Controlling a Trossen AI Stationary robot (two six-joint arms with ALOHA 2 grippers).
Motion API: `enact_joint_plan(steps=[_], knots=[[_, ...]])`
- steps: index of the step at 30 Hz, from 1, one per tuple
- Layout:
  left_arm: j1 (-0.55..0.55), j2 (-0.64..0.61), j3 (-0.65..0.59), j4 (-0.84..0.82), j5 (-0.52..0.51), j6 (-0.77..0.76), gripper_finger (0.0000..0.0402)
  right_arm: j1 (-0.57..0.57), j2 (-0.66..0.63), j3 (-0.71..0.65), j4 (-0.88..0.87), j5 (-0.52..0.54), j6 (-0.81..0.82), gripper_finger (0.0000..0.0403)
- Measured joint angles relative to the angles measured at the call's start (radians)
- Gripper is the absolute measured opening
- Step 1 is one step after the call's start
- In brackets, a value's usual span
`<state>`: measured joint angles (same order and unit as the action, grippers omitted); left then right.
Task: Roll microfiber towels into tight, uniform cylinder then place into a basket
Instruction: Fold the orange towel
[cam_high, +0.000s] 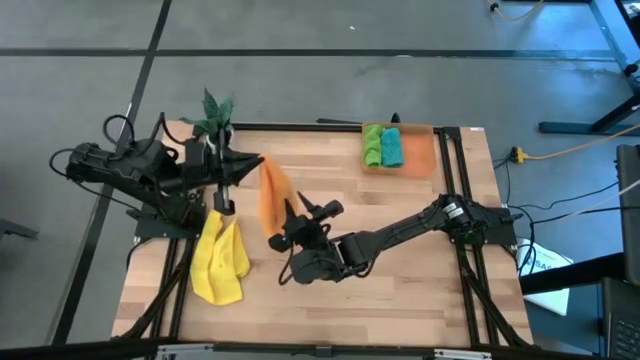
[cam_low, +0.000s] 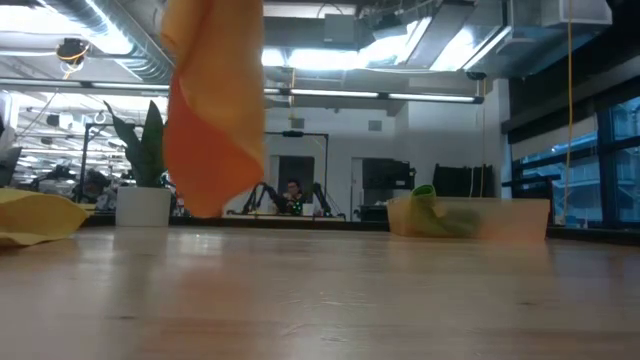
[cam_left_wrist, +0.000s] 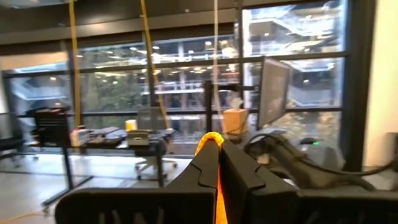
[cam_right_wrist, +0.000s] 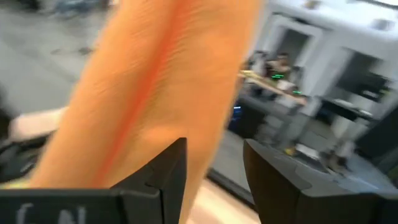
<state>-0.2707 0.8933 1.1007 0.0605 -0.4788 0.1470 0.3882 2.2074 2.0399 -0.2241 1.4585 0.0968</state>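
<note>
1. orange towel (cam_high: 270, 195) hangs in the air over the middle-left of the surface (cam_high: 400, 260), its long axis running from the top corner down toward the wood; the low view shows its bottom edge clear of the surface.
2. left gripper (cam_high: 255, 163) is clamped tight on the towel's upper corner, the cloth pinched between its closed fingers in the left wrist view.
3. right gripper (cam_high: 305, 212) sits just beside the towel's lower end, on the side away from the left arm; its fingers (cam_right_wrist: 165, 171) stand well apart with the cloth right in front of them, and it holds nothing that i can see.
4. the right arm is the nearer one to the free lower end, so the coming move likely turns on it catching that end.
5. yellow towel (cam_high: 218, 262) lies crumpled on the surface near the left arm, unrolled.
6. basket (cam_high: 425, 150) stands at the far right corner, well apart, with the green towel (cam_high: 371, 146) and teal towel (cam_high: 392, 147) rolled side by side inside.
</note>
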Motion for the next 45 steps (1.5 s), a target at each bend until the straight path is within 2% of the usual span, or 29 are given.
enact_joint_plan(steps=[4,6,14,19,24,28,33,38,42,45], knots=[[0.002,0.0,0.0,0.003,-0.078,0.005,0.0,0.0,0.0,0.0,-0.138,-0.16,0.005,0.0159],[0.013,0.0,0.0,0.005,-0.107,0.005,0.0,0.0,0.001,0.0,-0.216,-0.208,0.004,0.0159],[0.051,-0.01,0.004,0.097,-0.109,0.001,0.0,0.0,0.001,0.0,-0.35,-0.257,0.004,0.0159],[0.059,-0.003,0.099,0.069,-0.103,0.031,0.0,0.0,0.001,0.0,-0.35,-0.265,-0.009,0.0159],[0.052,0.002,0.191,-0.052,-0.1,0.011,0.0,-0.001,0.001,0.0,-0.347,-0.288,-0.129,0.0159],[0.053,0.006,0.244,-0.089,-0.099,-0.012,0.0,-0.004,0.001,0.0,-0.296,-0.316,-0.233,0.0159],[0.053,0.024,0.296,-0.091,-0.099,-0.013,0.0,-0.03,0.018,0.0,-0.2,-0.494,-0.321,0.0159],[0.053,0.052,0.345,-0.095,-0.1,-0.013,0.0,-0.056,0.075,0.0,0.0,-0.501,-0.518,0.0159],[0.053,0.08,0.382,-0.098,-0.109,-0.013,0.0,-0.071,0.116,0.0,0.154,-0.495,-0.599,0.0159],[0.053,0.099,0.404,-0.098,-0.135,-0.002,0.0,-0.074,0.144,0.0,0.241,-0.401,-0.621,0.0159]])
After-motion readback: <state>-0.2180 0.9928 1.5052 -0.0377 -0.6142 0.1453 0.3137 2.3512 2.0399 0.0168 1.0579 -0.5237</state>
